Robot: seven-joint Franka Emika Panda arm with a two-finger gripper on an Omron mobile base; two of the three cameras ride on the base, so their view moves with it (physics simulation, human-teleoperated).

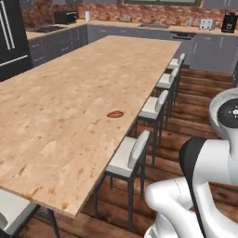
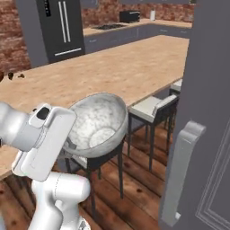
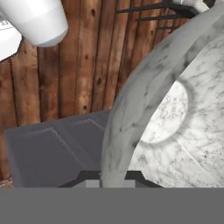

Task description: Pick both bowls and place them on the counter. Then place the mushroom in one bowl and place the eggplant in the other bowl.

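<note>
Speckled stone bowl (image 2: 99, 123) tipped on edge, mouth sideways; gripper (image 3: 114, 181) clamped on rim.

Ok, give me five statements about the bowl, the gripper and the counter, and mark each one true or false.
1. The gripper is shut on the speckled bowl's rim. True.
2. The held bowl is glossy reddish-brown wood. False: it is grey-white speckled stone-look.
3. The bowl rests flat on the counter. False: it is held tilted in the air above the stools and wooden floor.
4. A small reddish-brown mushroom lies on the counter near its stool-side edge. True.
5. The mushroom already sits in a bowl. False: it lies on bare counter.
</note>
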